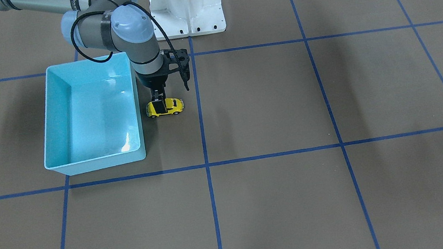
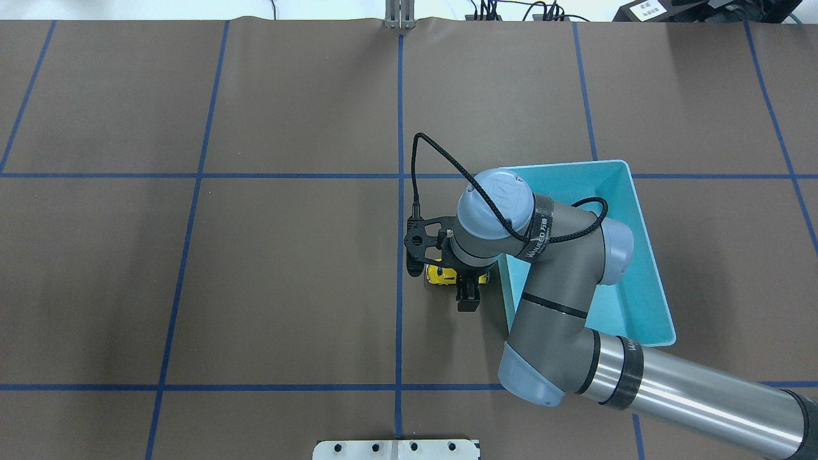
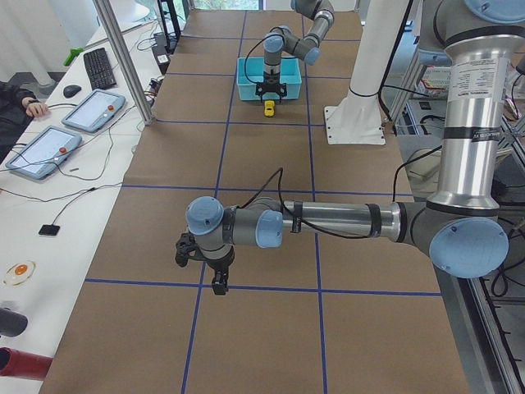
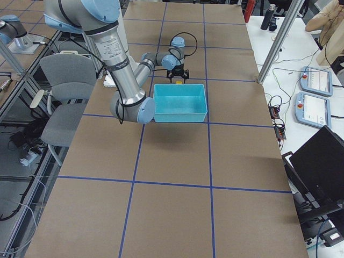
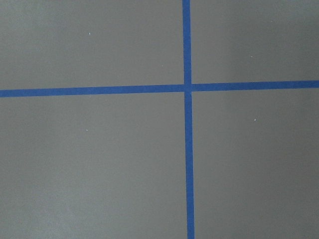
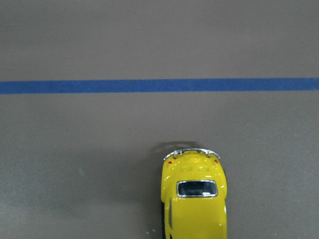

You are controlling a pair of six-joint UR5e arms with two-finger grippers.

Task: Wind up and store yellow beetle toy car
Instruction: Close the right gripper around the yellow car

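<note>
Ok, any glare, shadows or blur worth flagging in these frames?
Front-facing view: white glare inside the bin, soft shadows across the table, car sharp. Right wrist view: car crisp, cut off at the bottom edge. Left wrist view: evenly lit, only tape lines. Side views: car too small for detail.

Right claw (image 3: 268,98) hangs over yellow beetle toy car (image 3: 268,109) beside bin (image 3: 289,74).
</note>
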